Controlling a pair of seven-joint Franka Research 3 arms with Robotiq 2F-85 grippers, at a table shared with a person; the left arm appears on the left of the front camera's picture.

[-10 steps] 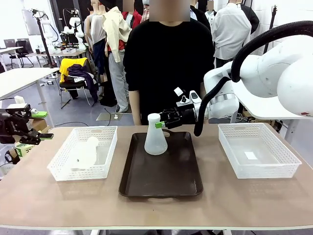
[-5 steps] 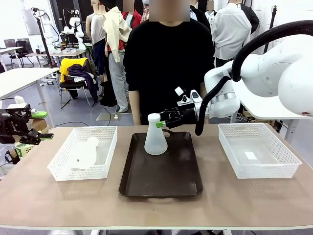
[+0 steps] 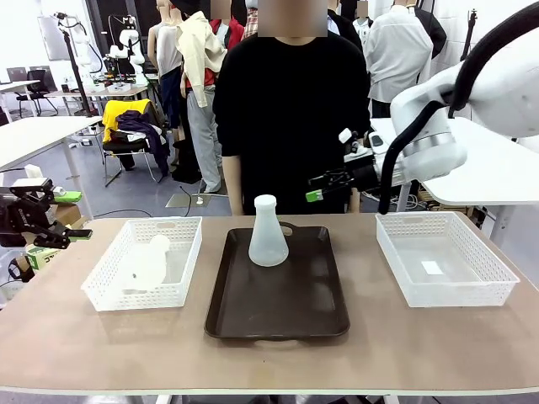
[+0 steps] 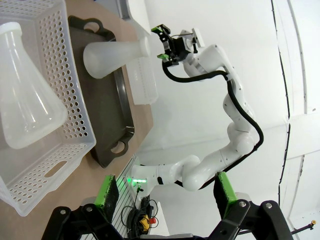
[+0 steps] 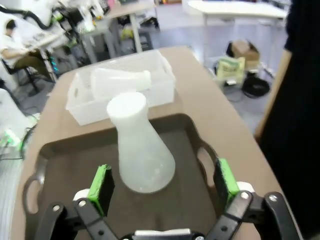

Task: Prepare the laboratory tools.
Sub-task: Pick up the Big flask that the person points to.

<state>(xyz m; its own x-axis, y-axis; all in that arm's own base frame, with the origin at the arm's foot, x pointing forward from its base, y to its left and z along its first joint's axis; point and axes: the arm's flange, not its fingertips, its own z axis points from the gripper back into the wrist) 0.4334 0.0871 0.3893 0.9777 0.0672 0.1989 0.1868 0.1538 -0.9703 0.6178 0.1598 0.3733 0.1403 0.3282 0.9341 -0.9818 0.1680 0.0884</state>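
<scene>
One translucent white conical flask (image 3: 268, 240) stands upright at the far end of the dark brown tray (image 3: 278, 311); it also appears in both wrist views (image 4: 112, 54) (image 5: 140, 150). A second flask (image 3: 149, 262) (image 4: 25, 102) (image 5: 120, 81) lies on its side in the left white mesh basket (image 3: 139, 296). My right gripper (image 3: 325, 187) (image 5: 163, 186) hangs open and holds nothing, above and to the right of the standing flask, clear of it. My left gripper (image 3: 74, 215) (image 4: 166, 194) stays open past the table's left edge, holding nothing.
A second white mesh basket (image 3: 396, 252) stands at the right with only a small label inside. A person in black (image 3: 290, 109) stands close behind the tray at the far edge. The near half of the tray is bare.
My right gripper has pulled away from the standing flask's neck, rising and moving right. The flask stays upright on the tray. The left arm has not moved.
</scene>
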